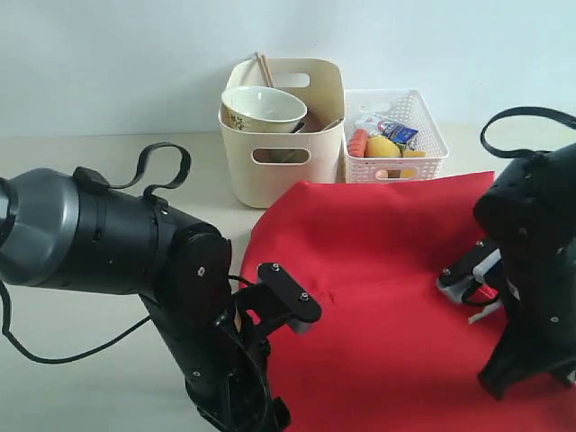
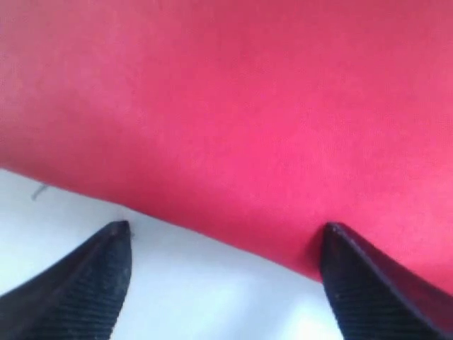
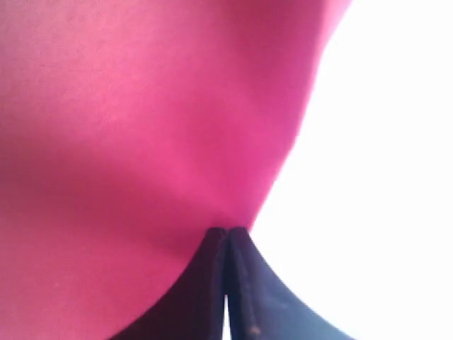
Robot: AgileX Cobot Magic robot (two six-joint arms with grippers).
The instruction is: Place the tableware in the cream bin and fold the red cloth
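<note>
1. Exterior view: my left arm is blocking the near left corner of the red cloth. My right arm is covering the cloth's right edge, so neither pair of tips is showing here. The cloth is running off the near edge of the picture. The cream bin is standing at the far side, just beyond the cloth's far left corner, and the white basket is just beside it on the right. The bowl is sitting high in the bin with the chopsticks sticking up behind it. What is lying deeper is too shadowed to name. Bare table is lying open left of the cloth.

2. Left wrist view: my left gripper is spreading wide across the cloth's edge. One of my fingers is over bare table and the other is at the red hem. Nothing is sitting between them. I cannot tell whether the tips are touching down.

3. Right wrist view: my right gripper is closing tight, and the cloth's edge is running straight into the tips, so I am pinching it. Everything beside the cloth is glaring white and unreadable.
</note>
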